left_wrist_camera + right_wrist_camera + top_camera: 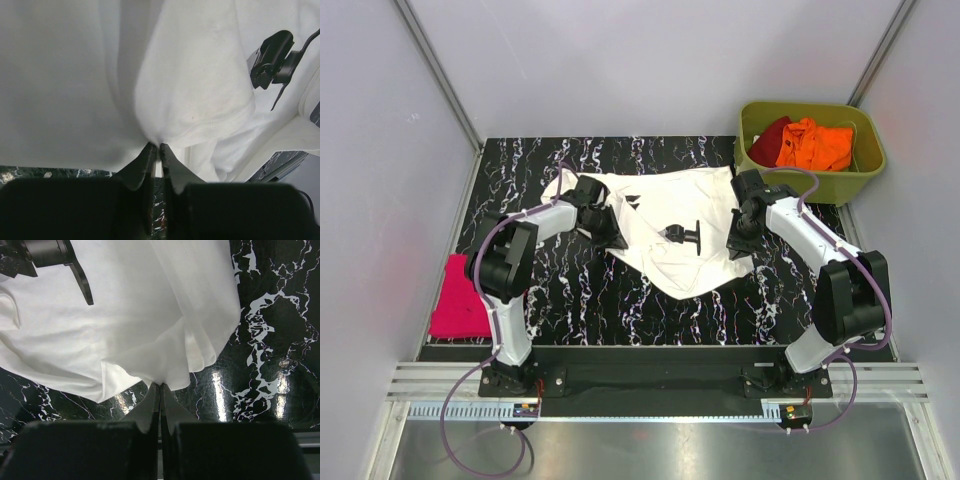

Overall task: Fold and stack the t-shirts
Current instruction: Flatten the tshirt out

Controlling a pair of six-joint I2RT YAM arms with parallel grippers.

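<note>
White t-shirt [660, 200] in left claw [155, 146], right claw [160, 385]

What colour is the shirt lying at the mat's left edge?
That shirt is plain magenta-pink; it shows best in the top external view.

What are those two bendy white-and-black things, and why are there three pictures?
They are two robot arms, each ending in a two-finger pincer. The big picture looks down from above; the other two come from cameras on the wrists. On the black table lies a white t-shirt; a pink t-shirt sits at its left edge. A green tub holds an orange shirt and a dark red shirt. The left gripper and right gripper each pinch the white t-shirt's edge.
</note>
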